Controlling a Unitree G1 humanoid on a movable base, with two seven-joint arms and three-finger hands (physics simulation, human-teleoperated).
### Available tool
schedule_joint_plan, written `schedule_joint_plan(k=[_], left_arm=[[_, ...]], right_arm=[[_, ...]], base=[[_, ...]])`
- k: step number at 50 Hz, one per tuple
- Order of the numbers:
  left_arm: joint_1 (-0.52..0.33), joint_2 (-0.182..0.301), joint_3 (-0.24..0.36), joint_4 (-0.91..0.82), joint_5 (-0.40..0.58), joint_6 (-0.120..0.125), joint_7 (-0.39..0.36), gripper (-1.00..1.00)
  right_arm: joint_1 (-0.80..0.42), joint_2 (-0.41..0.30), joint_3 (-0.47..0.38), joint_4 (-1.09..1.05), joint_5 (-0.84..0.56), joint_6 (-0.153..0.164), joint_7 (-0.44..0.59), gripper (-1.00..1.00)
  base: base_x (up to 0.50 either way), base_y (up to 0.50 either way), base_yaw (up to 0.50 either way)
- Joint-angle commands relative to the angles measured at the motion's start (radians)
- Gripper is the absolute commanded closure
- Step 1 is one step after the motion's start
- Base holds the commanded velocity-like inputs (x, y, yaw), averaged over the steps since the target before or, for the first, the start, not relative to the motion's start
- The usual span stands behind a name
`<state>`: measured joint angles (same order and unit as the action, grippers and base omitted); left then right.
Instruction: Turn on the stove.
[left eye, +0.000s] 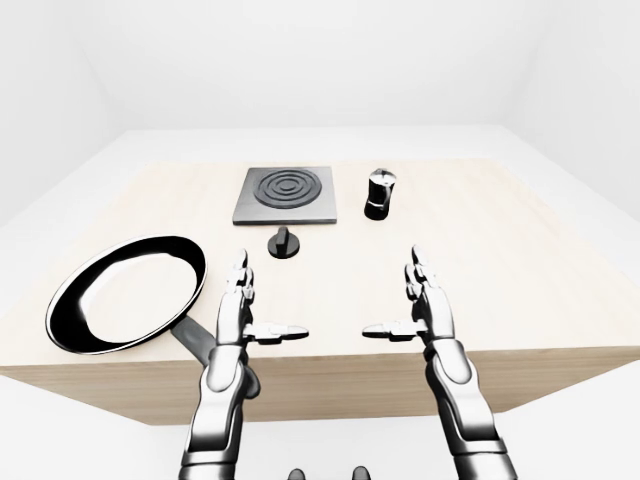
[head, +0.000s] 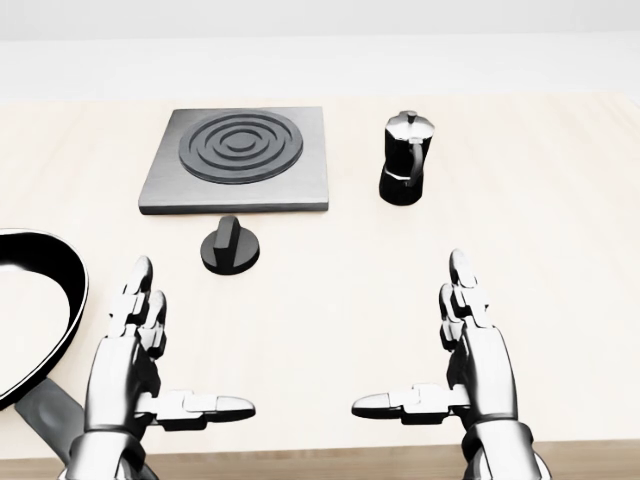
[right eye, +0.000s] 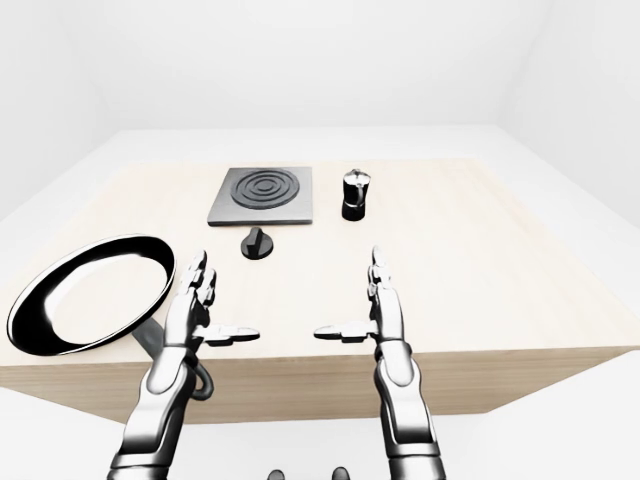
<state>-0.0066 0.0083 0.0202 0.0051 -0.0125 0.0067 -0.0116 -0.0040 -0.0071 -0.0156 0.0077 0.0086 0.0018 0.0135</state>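
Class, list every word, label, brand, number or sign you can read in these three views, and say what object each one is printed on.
None: no readable text shows in any view.
The stove plate bears only raised rings.
The knob shows no markings.
The moka pot and frying pan carry no label.
The wooden table is plain.

stove (head: 238, 160): flat square dark-grey plate, concentric ring burner, lying flat on tabletop (head: 560, 250), upper centre-left of head view | knob (head: 230, 246): black round dial with raised grip bar, just below stove's lower edge, apart from it, untouched
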Motion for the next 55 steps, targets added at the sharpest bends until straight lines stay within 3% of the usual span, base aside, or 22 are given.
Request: schedule_joint_plan(k=[1,9,29,32,47,55], left_arm=[[-0.009,0.014,0.033,0.005,-0.025,0.017,-0.015,-1.0],[-0.01,0.013,0.035,0.002,-0.042,0.036,-0.018,-1.0],[-0.006,0.012,0.031,-0.001,-0.044,0.04,-0.017,-1.0],[-0.009,0.012,0.031,0.015,-0.044,0.028,-0.017,-1.0],[-0.01,0.013,0.031,0.017,-0.04,0.03,-0.013,-1.0],[-0.014,0.014,0.031,0.037,-0.038,0.018,-0.016,-1.0]], right_arm=[[-0.002,-0.011,-0.023,0.006,0.013,0.003,0.02,-1.0],[-0.002,-0.011,-0.022,0.001,0.011,0.01,0.017,-1.0],[-0.004,-0.011,-0.022,0.013,0.011,0.001,0.018,-1.0],[-0.005,-0.011,-0.023,0.014,0.012,0.002,0.019,-1.0],[-0.002,-0.012,-0.022,0.014,0.012,-0.003,0.02,-1.0],[-0.002,-0.012,-0.024,0.02,0.015,-0.003,0.021,-1.0]], base=[[0.0,0.0,0.0],[0.0,0.0,0.0],[0.04,0.0,0.0],[0.25,0.0,0.0],[0.34,0.0,0.0],[0.4,0.0,0.0]])
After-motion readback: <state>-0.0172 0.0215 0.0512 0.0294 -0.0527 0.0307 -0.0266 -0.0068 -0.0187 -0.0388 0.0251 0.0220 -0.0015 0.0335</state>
